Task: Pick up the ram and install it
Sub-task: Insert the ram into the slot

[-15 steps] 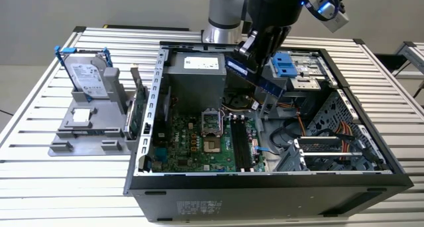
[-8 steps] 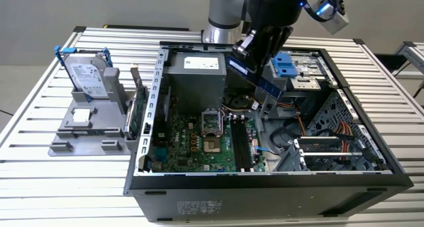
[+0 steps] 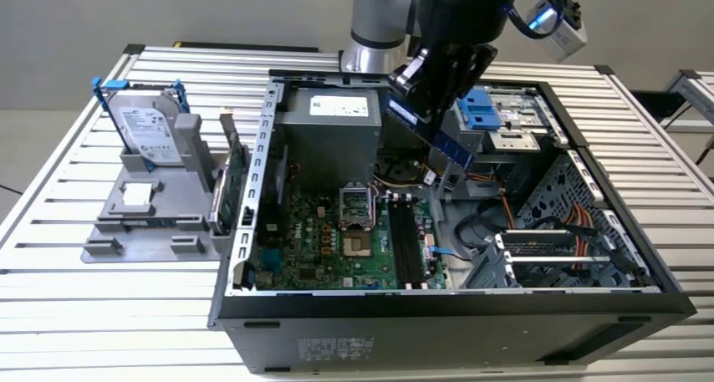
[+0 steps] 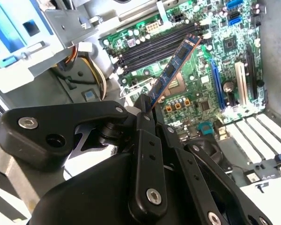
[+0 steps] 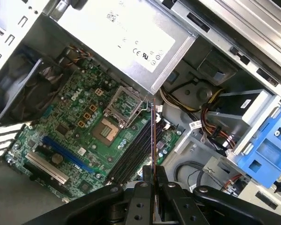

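My gripper (image 3: 415, 88) hangs over the open computer case (image 3: 446, 315), shut on the middle of the ram (image 3: 433, 138). The ram is a long dark blue stick that slants down into the case, above the motherboard (image 3: 334, 248). In the second wrist view the ram (image 4: 175, 65) reaches out from my gripper (image 4: 146, 111) over the black memory slots (image 4: 150, 44). In the first wrist view the ram (image 5: 153, 140) shows edge-on, running from my gripper (image 5: 152, 183) at an angle to the memory slots (image 5: 133, 152). It is held clear of the slots (image 3: 404, 241).
A silver hard drive with blue rails (image 3: 150, 131) stands in a grey holder (image 3: 145, 223) on the slatted table, at the exterior view's left. A green card (image 3: 231, 185) stands beside the case wall. Inside are the power supply (image 3: 329, 123), a blue drive caddy (image 3: 480, 110) and cables (image 3: 558, 223).
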`<action>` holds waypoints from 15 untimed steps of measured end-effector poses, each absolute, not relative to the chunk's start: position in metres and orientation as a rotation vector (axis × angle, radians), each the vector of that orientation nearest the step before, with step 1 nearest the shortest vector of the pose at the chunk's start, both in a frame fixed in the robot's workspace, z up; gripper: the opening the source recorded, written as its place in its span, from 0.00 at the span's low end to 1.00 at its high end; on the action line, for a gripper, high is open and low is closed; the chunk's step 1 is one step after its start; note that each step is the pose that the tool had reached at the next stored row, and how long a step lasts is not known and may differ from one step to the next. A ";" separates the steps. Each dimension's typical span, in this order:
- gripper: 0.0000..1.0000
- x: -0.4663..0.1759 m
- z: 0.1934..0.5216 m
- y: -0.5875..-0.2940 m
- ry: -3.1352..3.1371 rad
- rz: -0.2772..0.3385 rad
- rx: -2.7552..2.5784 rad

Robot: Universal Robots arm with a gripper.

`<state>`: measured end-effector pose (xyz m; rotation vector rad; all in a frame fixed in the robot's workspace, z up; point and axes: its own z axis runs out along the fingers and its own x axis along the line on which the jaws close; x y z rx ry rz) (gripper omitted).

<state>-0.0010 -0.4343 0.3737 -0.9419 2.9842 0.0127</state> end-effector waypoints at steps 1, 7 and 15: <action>0.00 -0.001 0.374 -0.434 2.989 0.013 -0.926; 0.00 -0.001 0.374 -0.434 3.016 0.012 -0.832; 0.00 -0.001 0.374 -0.434 3.051 0.011 -0.695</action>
